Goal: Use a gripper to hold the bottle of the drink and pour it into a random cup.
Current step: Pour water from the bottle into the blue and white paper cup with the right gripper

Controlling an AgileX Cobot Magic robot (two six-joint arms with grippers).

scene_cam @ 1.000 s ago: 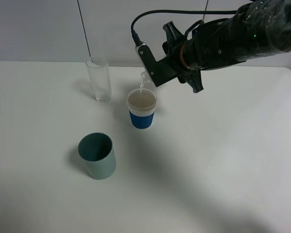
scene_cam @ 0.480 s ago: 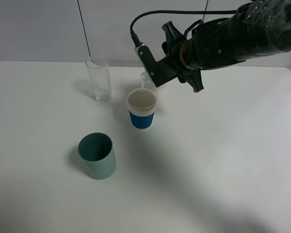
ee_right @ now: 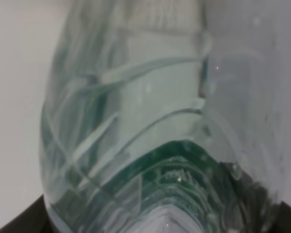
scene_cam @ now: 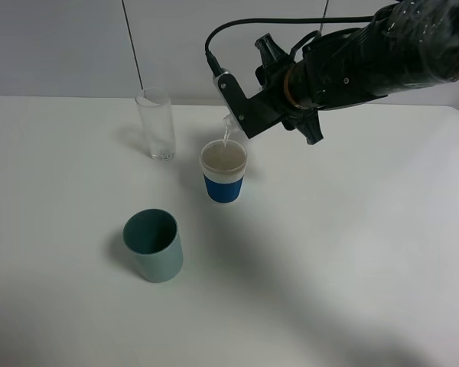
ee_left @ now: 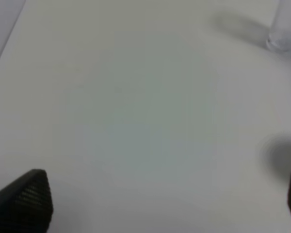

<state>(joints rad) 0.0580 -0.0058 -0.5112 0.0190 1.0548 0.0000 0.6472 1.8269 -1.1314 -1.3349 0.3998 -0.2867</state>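
Note:
My right gripper (scene_cam: 243, 113) reaches in from the upper right and is shut on the bottle of the drink. In the exterior high view only the bottle's clear neck (scene_cam: 229, 125) shows, tilted down over the cup (scene_cam: 224, 183). The cup is white with a blue band, and pale liquid fills it near the rim. A thin stream runs from the neck into it. In the right wrist view the bottle (ee_right: 136, 111) fills the frame, clear plastic with a green label (ee_right: 179, 167). My left gripper (ee_left: 160, 204) hangs open over bare table, with two black fingertips (ee_left: 26, 196) showing.
A tall clear glass (scene_cam: 156, 125) stands left of the cup, and its base (ee_left: 281, 34) appears in the left wrist view. A teal-green plastic cup (scene_cam: 154, 246) sits nearer the front left. The white table (scene_cam: 352, 252) ends at a pale wall behind.
Almost nothing differs: my right arm keeps the bottle tilted over the cup, shifted only a hair, and the stream still runs.

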